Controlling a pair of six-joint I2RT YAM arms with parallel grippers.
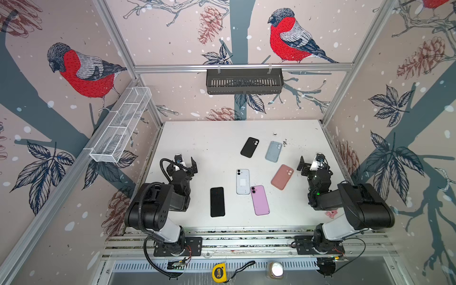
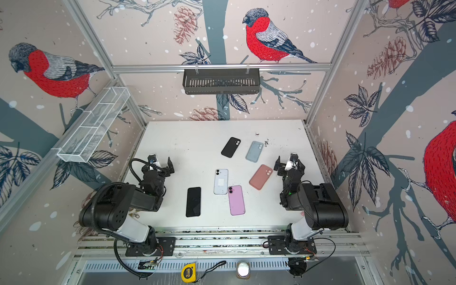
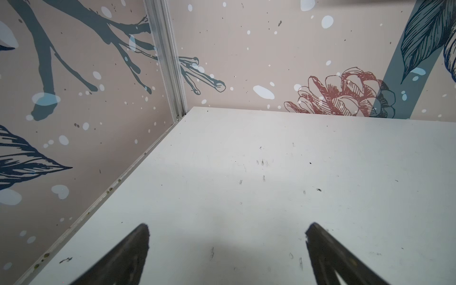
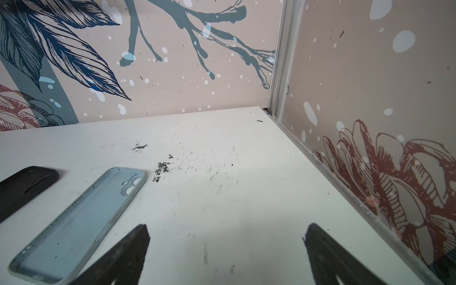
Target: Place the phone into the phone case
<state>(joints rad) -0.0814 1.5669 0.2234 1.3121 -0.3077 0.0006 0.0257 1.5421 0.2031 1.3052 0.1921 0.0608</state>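
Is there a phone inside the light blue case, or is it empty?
Empty. The light blue case lies open side up on the table; its bare inside and camera holes show, with no phone in it.

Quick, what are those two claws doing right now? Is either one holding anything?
Left claw: open, holding nothing.
Right claw: open, holding nothing.

Black arms [image 1: 158, 204], white base links [image 1: 170, 230] — black left tool [image 3: 227, 228].
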